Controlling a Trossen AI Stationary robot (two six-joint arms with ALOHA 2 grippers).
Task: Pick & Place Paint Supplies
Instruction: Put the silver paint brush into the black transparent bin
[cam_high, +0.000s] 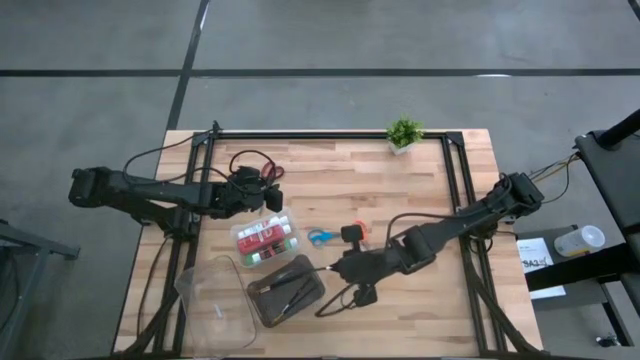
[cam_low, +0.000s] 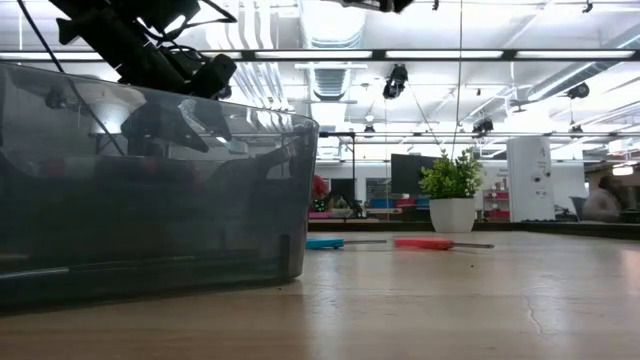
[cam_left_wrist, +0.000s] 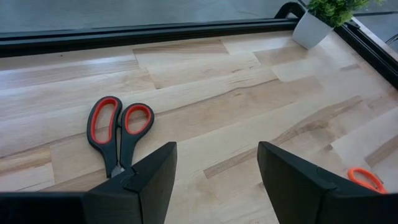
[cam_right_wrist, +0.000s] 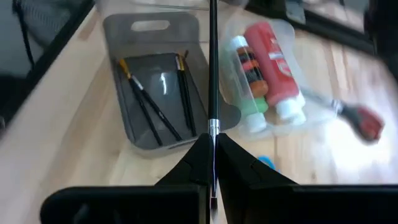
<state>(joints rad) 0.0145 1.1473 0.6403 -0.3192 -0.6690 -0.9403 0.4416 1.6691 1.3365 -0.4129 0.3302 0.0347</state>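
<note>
My right gripper (cam_high: 335, 268) is shut on a thin black brush (cam_right_wrist: 212, 68) above the dark grey case (cam_high: 285, 290), in which several brushes (cam_right_wrist: 158, 102) lie. A clear box (cam_high: 265, 240) holds the red, white and green paint tubes (cam_right_wrist: 267, 68). Blue scissors (cam_high: 320, 237) and orange-handled scissors (cam_high: 352, 232) lie flat on the table beside it. My left gripper (cam_high: 270, 198) stands open above the table; red-handled scissors (cam_left_wrist: 118, 134) lie flat just beyond its fingers. My right gripper pinches the brush between its two fingers, on the silver ferrule (cam_right_wrist: 212, 127). The fingers come from the table's right, slanting down. The brush lies along them and sticks out ahead, lifted clear above the grey case.
An empty clear plastic box (cam_high: 215, 300) stands at the near left and fills the low view's foreground (cam_low: 150, 190). A small potted plant (cam_high: 404, 133) stands at the far edge. A black frame rail (cam_high: 330, 135) borders the table's far side.
</note>
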